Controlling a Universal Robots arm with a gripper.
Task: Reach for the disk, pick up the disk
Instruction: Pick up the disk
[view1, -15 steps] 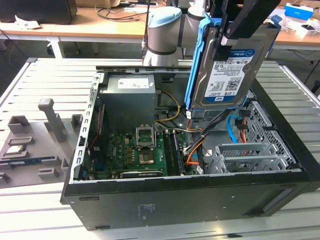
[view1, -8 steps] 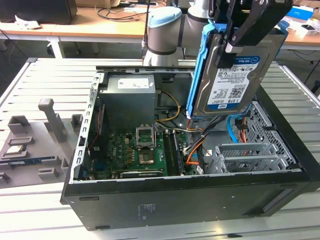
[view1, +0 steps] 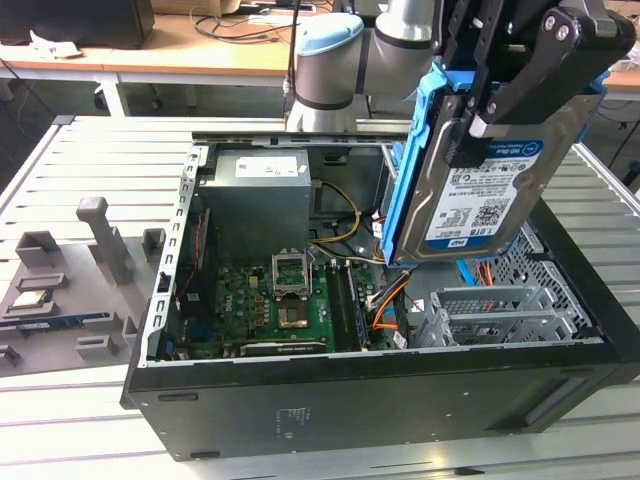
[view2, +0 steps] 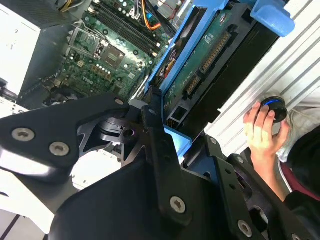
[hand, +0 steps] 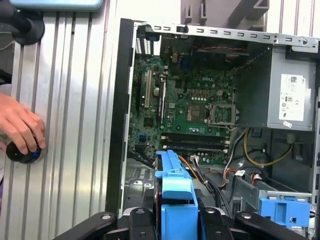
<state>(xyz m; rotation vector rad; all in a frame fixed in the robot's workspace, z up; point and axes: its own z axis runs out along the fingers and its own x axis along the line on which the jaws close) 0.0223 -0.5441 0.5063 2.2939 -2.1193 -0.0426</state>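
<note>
The black two-fingered gripper (view1: 500, 105) on the grey and light-blue robot arm (view1: 330, 60) is clamped on the disk (view1: 480, 190), a flat silver metal hard drive with a white-and-blue label and a bright blue plastic frame along its edges. In the exterior view the disk hangs tilted in the air, clear of the case, above the drive bay end of the open black desktop computer case (view1: 380, 400) and towards the exterior view's right. Its labelled face is turned to the camera and the blue frame runs down its edge on the exterior view's left.

In the second wrist view the black gripper (view2: 167, 127) linkage closes onto the blue frame of the disk (view2: 210, 55), whose green circuit-board underside shows. In the first wrist view the gripper (hand: 177, 212) holds the blue frame of the disk (hand: 175, 187) from both sides.

Below the disk, the case lies on its side on a ribbed light metal table (view1: 90, 400). Inside it are a green motherboard (view1: 270, 310) with an empty processor socket, a grey metal power supply box (view1: 258, 195) with a white label, orange and yellow cables (view1: 390, 300), and a perforated silver drive cage (view1: 490, 315). A bare blue plastic bracket (hand: 282, 210) sits in the case in the first wrist view.

Grey plastic fixtures (view1: 100, 240) stand on the table to the exterior view's left of the case. A person's hand (hand: 20, 125) rests on a round black knob with a blue ring (hand: 22, 152) on the table beside the case.
</note>
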